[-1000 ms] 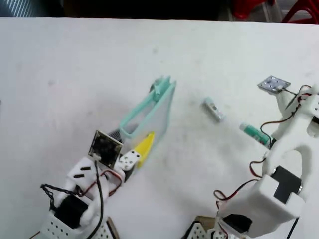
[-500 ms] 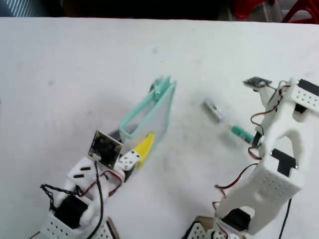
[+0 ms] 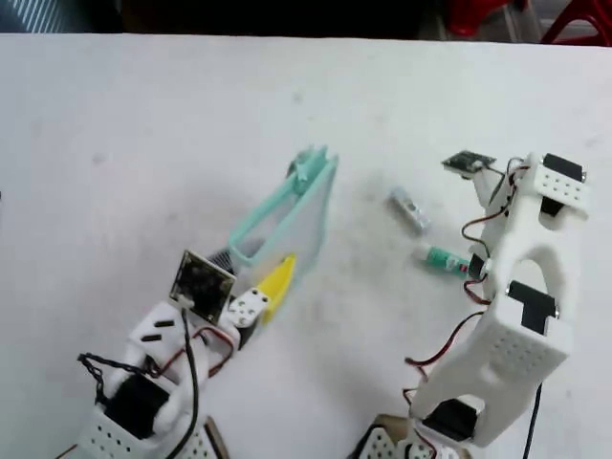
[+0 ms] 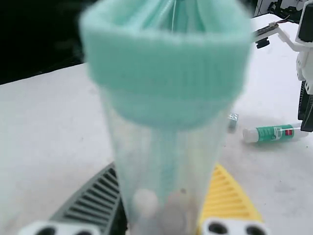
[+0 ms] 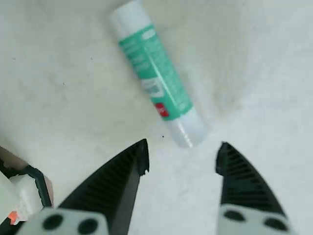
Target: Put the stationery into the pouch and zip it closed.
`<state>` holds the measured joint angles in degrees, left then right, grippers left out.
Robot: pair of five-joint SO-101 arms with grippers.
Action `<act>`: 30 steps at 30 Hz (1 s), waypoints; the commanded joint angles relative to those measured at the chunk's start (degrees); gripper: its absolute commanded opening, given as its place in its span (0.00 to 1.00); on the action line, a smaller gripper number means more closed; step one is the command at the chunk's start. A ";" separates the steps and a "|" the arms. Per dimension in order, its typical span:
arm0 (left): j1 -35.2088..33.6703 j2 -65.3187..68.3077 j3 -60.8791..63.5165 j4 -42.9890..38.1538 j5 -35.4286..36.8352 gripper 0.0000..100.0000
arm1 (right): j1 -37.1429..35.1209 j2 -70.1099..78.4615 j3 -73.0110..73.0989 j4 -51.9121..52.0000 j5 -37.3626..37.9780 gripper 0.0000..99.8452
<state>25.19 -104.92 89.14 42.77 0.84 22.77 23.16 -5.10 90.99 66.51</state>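
The pouch is translucent with a teal rim and lies at the table's middle. My left gripper is shut on its near end, and the pouch sits between the grey and yellow fingers. A green and white glue stick lies flat to the right of the pouch. My right gripper hangs open just behind one end of the glue stick, one black finger on each side, not touching it. A small grey stationery piece lies between the pouch and the right arm.
The right arm rises over the table's right side, and its cables hang near the glue stick. The left arm's base is at the front left. The far strip and far left of the white table are bare.
The right arm has swung left and come down over the glue stick. The glue stick now lies further left, closer to the pouch. The left arm and pouch have not moved.
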 commanded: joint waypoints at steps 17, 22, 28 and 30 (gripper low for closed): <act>1.10 0.48 -0.35 -0.97 -0.53 0.18 | -13.05 -7.52 -0.53 7.52 -81.67 0.06; 1.10 0.48 -0.35 -0.97 -0.53 0.18 | -13.05 -7.52 -0.18 7.43 -85.63 0.19; 1.10 0.48 -0.35 -0.97 -0.53 0.18 | -13.32 -7.43 0.09 2.77 -86.33 0.19; 1.10 0.48 -0.35 -0.97 -0.53 0.18 | -13.32 -7.43 2.81 -0.66 -89.67 0.19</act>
<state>25.19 -104.92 89.14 42.77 0.84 10.11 18.86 -3.78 93.80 -20.00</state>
